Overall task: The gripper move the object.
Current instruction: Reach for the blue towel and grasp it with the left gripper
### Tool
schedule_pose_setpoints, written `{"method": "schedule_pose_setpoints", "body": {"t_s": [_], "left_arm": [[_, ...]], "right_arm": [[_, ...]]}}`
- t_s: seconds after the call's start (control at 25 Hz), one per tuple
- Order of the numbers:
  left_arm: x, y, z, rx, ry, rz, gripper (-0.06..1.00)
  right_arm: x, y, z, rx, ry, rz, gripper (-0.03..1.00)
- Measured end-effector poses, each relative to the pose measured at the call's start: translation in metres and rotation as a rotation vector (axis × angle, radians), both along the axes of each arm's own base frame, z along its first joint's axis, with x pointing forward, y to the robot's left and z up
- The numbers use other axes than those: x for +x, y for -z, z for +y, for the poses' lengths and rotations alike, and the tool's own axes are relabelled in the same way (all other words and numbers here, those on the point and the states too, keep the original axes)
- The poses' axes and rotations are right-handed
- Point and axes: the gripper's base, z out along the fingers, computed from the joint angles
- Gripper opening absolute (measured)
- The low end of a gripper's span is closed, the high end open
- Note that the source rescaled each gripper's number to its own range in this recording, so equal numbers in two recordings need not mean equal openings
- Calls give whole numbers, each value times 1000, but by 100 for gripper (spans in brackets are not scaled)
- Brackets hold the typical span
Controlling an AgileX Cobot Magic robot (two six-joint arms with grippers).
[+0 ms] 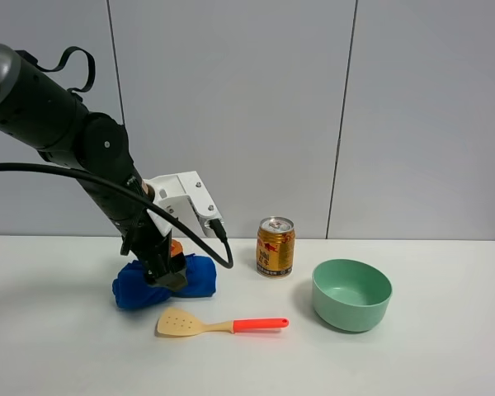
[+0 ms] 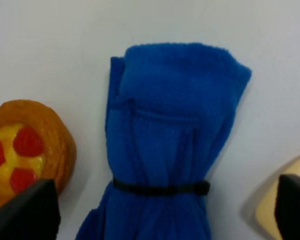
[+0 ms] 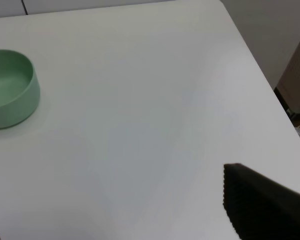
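— At the lower middle of the high view, nearest you, the spatula is lying flat on the table. Just behind it, at left centre, the blue cloth bundle is resting on the table, and your left gripper is reaching down over its middle.

— Is it gripping yet?

— I am judging not. In the left wrist view the fingers are standing wide apart at the two lower corners. They are straddling the bundle near its dark band, with table showing on each side. So you are holding nothing. The approach is still under way, and closing, lifting and carrying are all remaining.

— And my other arm?

— Your right gripper is hanging over bare table, spread wide and carrying nothing. The high view is not showing it at all.

— What am I missing further back?

— A pastry is sitting just beside the bundle, mostly hidden behind the arm in the high view. The green bowl and, further back to its left, the can are standing right of centre, well apart from the bundle. The left fingertips are still above the table, not touching it.
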Motion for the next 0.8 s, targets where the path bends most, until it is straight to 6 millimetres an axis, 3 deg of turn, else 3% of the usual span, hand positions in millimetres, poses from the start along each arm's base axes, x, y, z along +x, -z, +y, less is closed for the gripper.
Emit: {"method": "schedule_pose_setpoints", "body": {"t_s": [0.8], "left_arm": [[8, 32, -3, 34, 57, -32, 100]], "right_arm": [[0, 0, 0, 0, 0, -1, 100]]}}
